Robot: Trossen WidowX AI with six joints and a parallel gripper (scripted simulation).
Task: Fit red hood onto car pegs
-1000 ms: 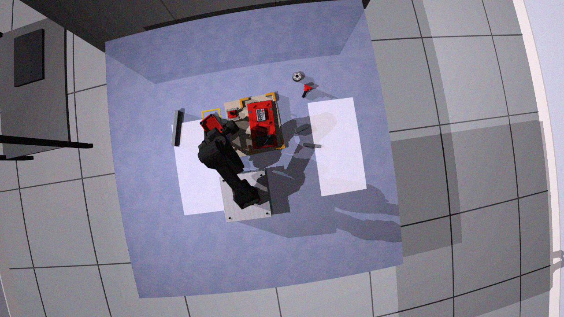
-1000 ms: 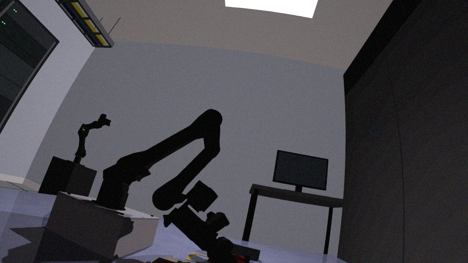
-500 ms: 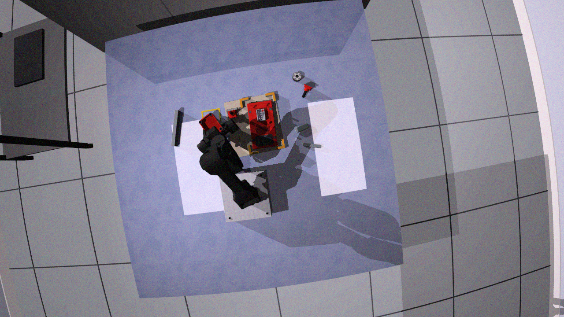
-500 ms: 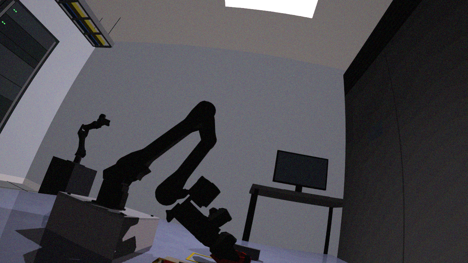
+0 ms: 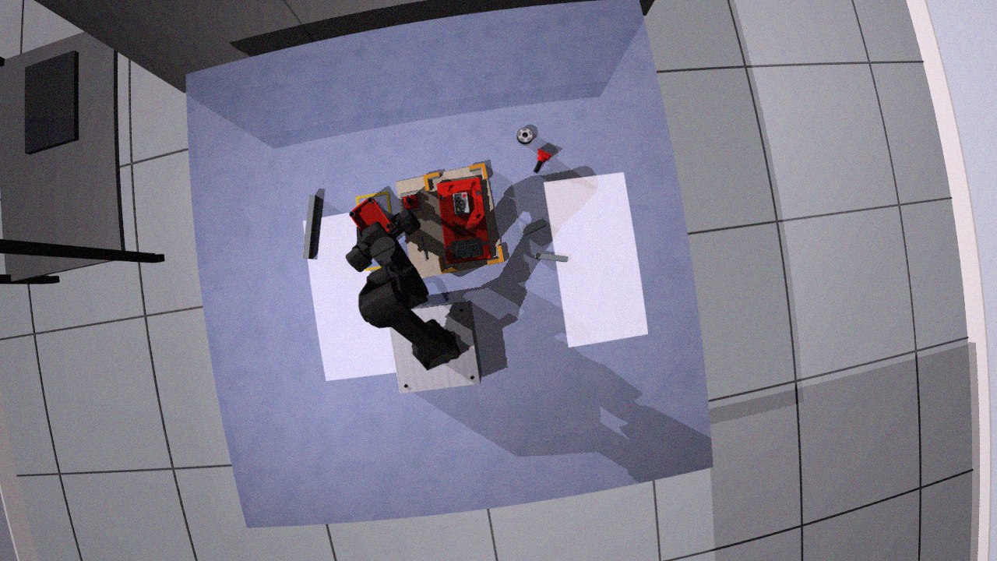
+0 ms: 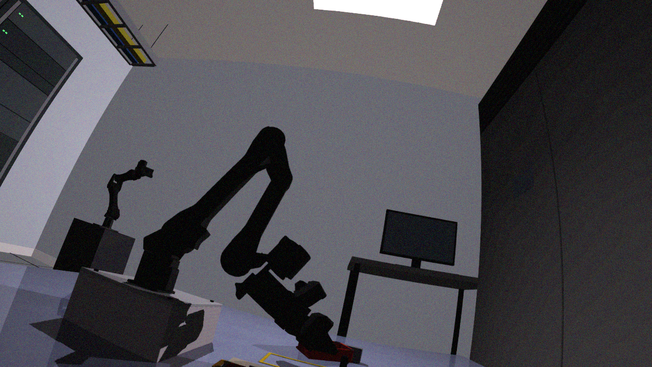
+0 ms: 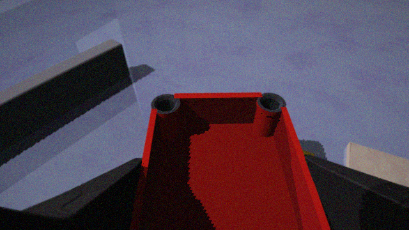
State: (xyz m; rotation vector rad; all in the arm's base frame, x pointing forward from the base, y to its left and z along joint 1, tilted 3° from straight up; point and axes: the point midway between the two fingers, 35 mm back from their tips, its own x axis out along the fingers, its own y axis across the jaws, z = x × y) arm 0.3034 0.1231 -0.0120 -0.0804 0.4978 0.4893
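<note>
The red hood (image 5: 365,210) (image 6: 312,352) (image 7: 236,166) is roof-down, its hollow inside facing my wrist camera, with two dark-rimmed corner bosses at its far end. My gripper (image 5: 380,222) (image 7: 222,166) is shut on the hood, one finger against each long side. The hood appears raised slightly above the table; its near end is out of the wrist view. The red chassis (image 5: 448,230) sits right of the gripper in the top view, in the beige jig (image 5: 412,186) with orange corners. The grey engine block (image 5: 460,203) stands on its deck. The pegs are small and partly shadowed there.
A yellow outline (image 5: 372,195) (image 6: 288,358) (image 7: 308,153) lies by the hood. A dark upright bar (image 5: 315,227) (image 7: 64,76) stands left of it. A small red block (image 5: 410,201) is on the jig's left. A wheel (image 5: 525,135), a red-black part (image 5: 543,157) and two grey pieces lie to the right.
</note>
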